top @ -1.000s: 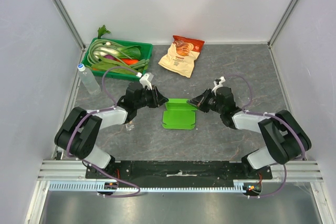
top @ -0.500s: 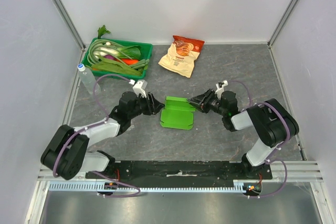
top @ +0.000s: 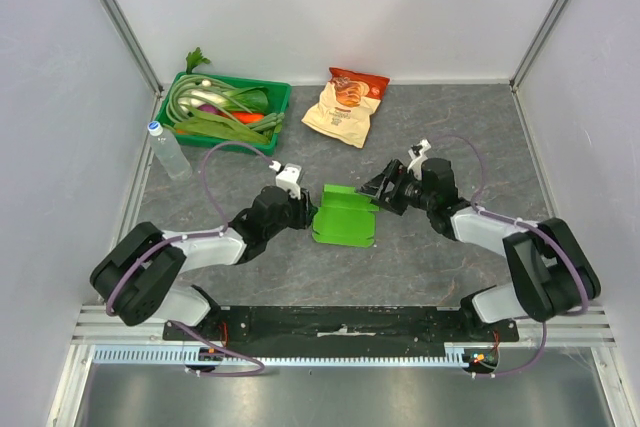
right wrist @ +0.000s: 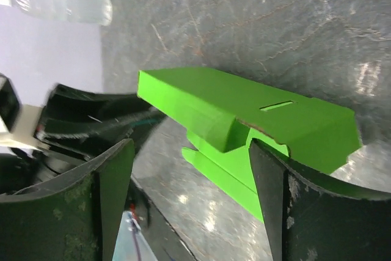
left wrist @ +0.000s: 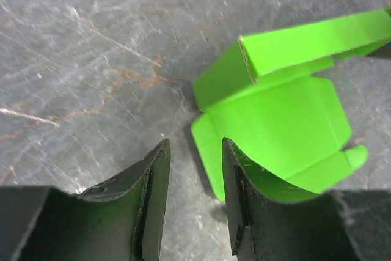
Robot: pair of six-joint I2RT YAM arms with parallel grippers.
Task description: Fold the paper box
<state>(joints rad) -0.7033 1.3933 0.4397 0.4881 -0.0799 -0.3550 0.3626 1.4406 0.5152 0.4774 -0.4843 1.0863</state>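
Note:
The lime-green paper box (top: 345, 219) lies flattish on the dark table between my two grippers, its far flap raised. My left gripper (top: 305, 211) sits low at the box's left edge. In the left wrist view its fingers (left wrist: 156, 178) stand apart with the box's left edge showing between them, and the rest of the box (left wrist: 281, 120) lies beyond and right of the right finger. My right gripper (top: 381, 192) is at the box's upper right corner. In the right wrist view it (right wrist: 190, 148) is wide open, with the box's folded flap (right wrist: 244, 111) just ahead of it and nothing gripped.
A dark green tray (top: 285, 99) of vegetables stands at the back left, with a beige-and-red snack bag (top: 345, 105) to its right. A clear water bottle (top: 168, 152) stands near the left wall. White walls enclose the table on three sides.
My right gripper has opened wide and let go of the box's right side. My left arm swung back out, then came in again low at the box's left edge.

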